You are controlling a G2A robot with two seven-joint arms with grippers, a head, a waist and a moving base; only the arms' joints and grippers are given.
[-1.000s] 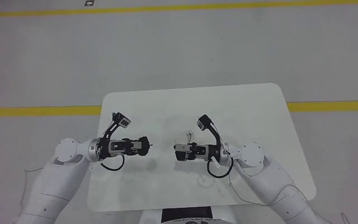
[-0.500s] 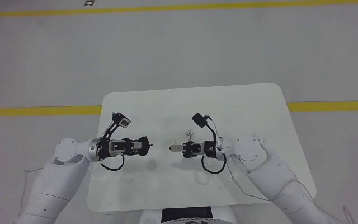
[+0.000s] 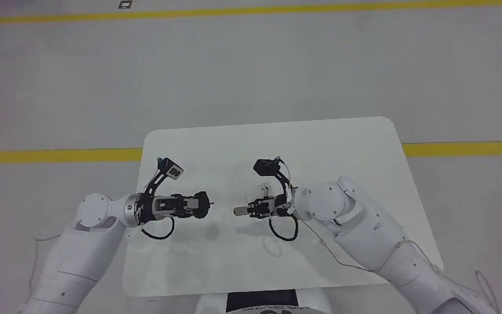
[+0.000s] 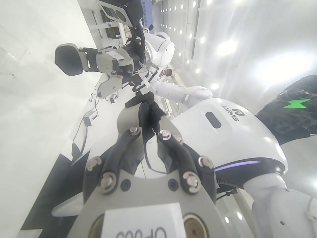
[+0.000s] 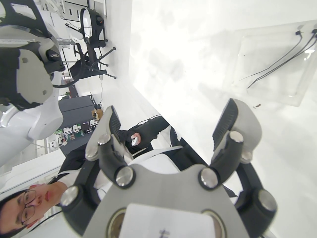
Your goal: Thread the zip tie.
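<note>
On the left half of the desk (image 3: 353,157), about midway between its front and back edges, the left claw (image 3: 207,204) and the right claw (image 3: 240,209) face each other, near but apart. A zip tie (image 4: 146,149) sits in the left claw. Just behind the right claw, a tray (image 3: 262,191) lies on the desk, with three spare ties (image 5: 275,68) in it.

Grey floor (image 3: 251,71), yellow floor lines (image 3: 70,155); white table (image 3: 353,149); office chair (image 5: 92,29); ceiling lights (image 4: 224,48).
</note>
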